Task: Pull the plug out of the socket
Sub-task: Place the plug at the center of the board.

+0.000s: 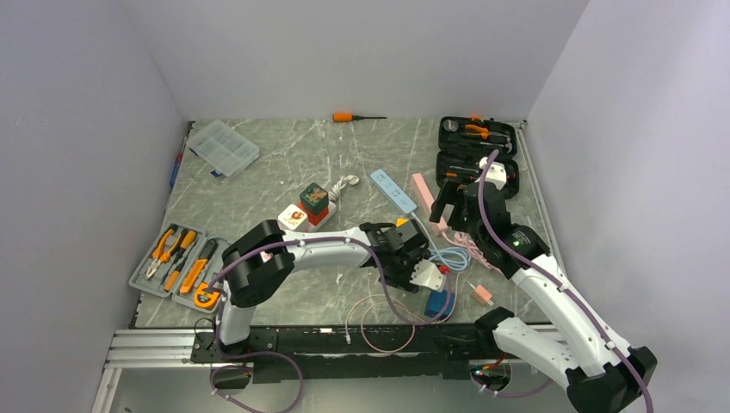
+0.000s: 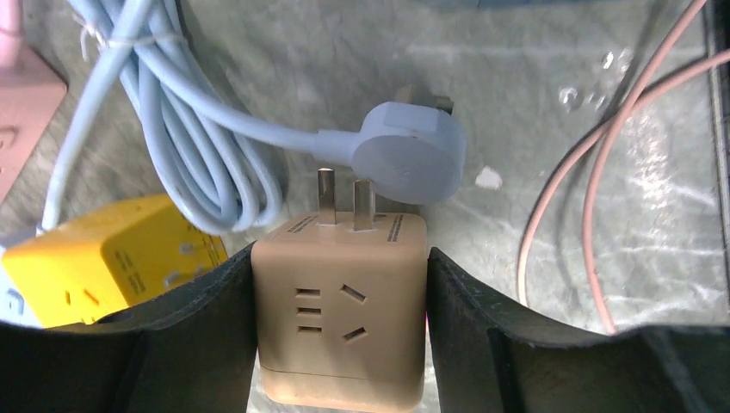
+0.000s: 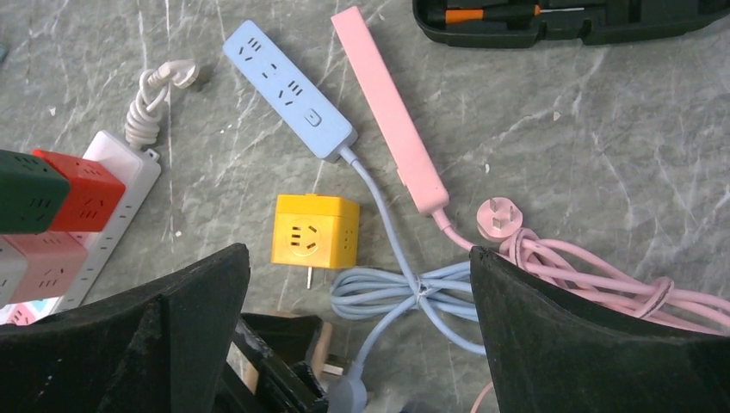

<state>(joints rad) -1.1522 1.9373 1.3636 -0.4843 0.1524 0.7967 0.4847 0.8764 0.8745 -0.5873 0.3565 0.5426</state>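
Viewing through the left wrist camera, we find the left claw (image 2: 340,258) clamped on a beige plastic cube adapter (image 2: 340,327), with one finger (image 2: 198,335) pressed against each side face. Its two metal prongs (image 2: 325,196) stand bare and point away from the claw. Just beyond the prongs lies a pale blue round plug (image 2: 411,153); we cannot tell whether they touch. A yellow plastic cube socket (image 2: 112,258) sits beside one finger, apart from the adapter. The right claw (image 3: 359,252) hangs with its fingers spread wide above the grey marbled surface (image 3: 559,155), with the yellow cube below and between them.
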